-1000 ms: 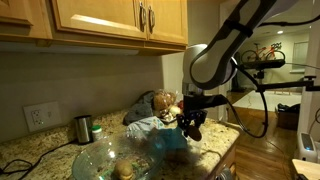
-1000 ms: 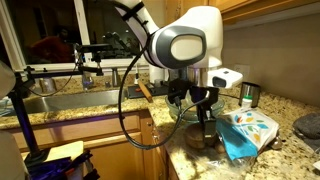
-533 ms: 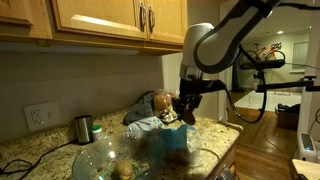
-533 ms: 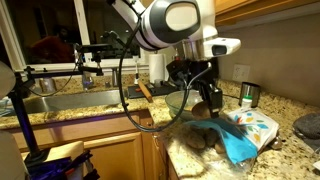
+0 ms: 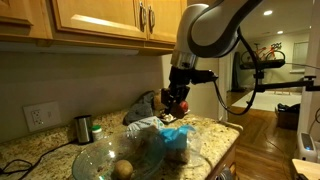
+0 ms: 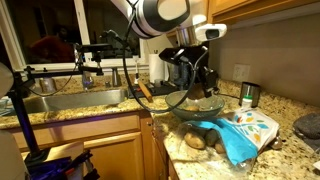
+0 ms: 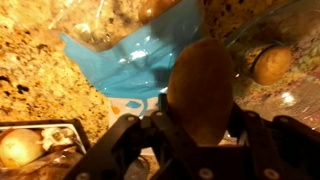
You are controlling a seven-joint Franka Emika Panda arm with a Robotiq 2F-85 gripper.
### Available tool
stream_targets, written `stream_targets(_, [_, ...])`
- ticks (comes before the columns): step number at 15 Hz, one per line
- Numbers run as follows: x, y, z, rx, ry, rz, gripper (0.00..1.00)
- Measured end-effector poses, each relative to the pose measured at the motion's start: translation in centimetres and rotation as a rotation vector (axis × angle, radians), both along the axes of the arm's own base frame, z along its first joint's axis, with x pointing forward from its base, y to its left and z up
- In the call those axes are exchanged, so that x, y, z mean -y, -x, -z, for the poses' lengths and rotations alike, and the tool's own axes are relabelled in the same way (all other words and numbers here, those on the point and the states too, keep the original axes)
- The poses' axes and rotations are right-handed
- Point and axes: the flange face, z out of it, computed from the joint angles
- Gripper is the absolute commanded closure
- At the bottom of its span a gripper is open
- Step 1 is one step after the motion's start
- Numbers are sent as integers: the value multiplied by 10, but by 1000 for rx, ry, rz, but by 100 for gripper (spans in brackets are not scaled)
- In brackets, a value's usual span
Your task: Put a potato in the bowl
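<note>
My gripper [image 5: 177,100] is shut on a brown potato [image 7: 201,88] and holds it in the air above the blue and clear potato bag [image 5: 173,136], beside the bowl. The bowl [image 5: 100,158] is large, of clear glass, and stands on the granite counter with one potato [image 5: 123,169] inside it. The wrist view shows the bowl [image 7: 296,40] at the upper right with that potato [image 7: 270,63] in it. In an exterior view the gripper [image 6: 195,78] hangs above the bowl [image 6: 210,104], and the bag [image 6: 243,133] lies beside it.
A small shiny metal cup [image 5: 83,128] stands by the wall, and it also shows in an exterior view [image 6: 248,94]. Potatoes lie at the counter's edge inside the bag. Wooden cabinets [image 5: 100,20] hang overhead. A sink [image 6: 70,100] lies beyond the counter.
My gripper has risen from low over the bag to well above the counter, with the potato in it. The bag and the bowl stay where they were.
</note>
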Motion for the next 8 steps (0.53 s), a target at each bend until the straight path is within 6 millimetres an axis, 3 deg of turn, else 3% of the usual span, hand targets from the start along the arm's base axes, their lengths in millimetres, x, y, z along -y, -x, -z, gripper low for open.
stream_targets(4, [-22, -9, -14, 4, 14, -149, 73])
stream_targets(8, [-28, -19, -35, -28, 40, -256, 73])
